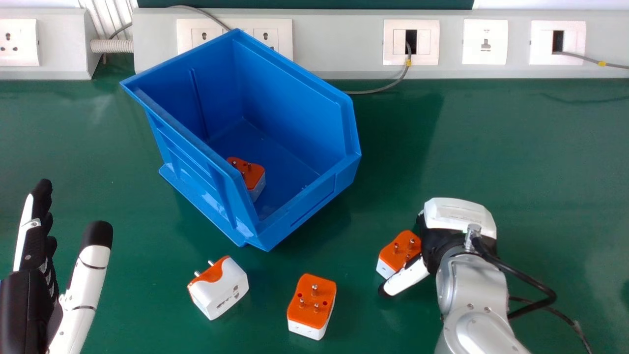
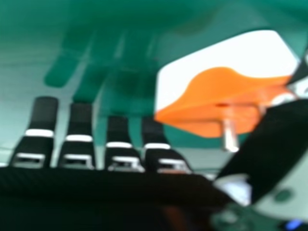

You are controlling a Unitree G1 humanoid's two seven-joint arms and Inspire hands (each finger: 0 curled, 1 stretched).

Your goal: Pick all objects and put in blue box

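In the head view my right hand (image 1: 435, 246) is low over the table, its thumb beside an orange-and-white plug adapter (image 1: 399, 250). The right hand view has my hand (image 2: 118, 132) with straight fingers, open, and the adapter (image 2: 216, 96) in front of them near the thumb; contact is unclear. My left hand (image 1: 29, 295) stays open at the left edge. Two more adapters lie on the table: one on its side (image 1: 221, 290), another pins up (image 1: 311, 305). The blue box (image 1: 290, 93) holds one adapter (image 1: 249, 178) near its low front side.
The green table (image 1: 555, 162) extends right of the box. Along its back edge runs a grey trunking (image 1: 339, 42) with sockets and thin cables. A black cable (image 1: 528, 285) loops beside my right forearm.
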